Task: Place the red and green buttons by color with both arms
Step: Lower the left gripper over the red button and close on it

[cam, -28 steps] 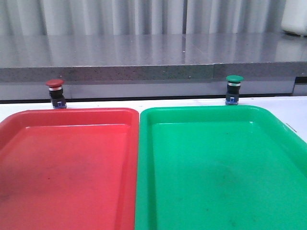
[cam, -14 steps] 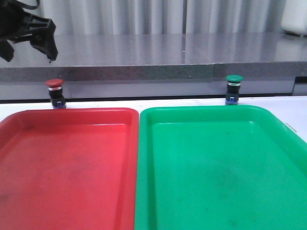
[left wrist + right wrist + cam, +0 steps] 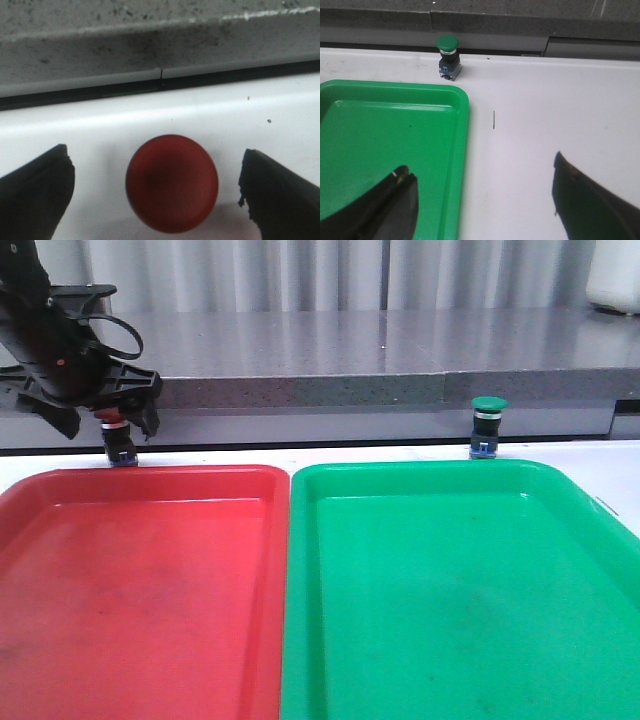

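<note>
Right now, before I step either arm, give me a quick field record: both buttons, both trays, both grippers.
red-capped push-button switch: upright on the white table, behind the red plastic tray, outside it
green-capped push-button switch: upright behind the green plastic tray, outside it
trays: side by side, nothing in them
left gripper: open, fingers either side of the red cap, no contact visible
right gripper: open, holding nothing, well short of the green button
sorted: neither yet
</note>
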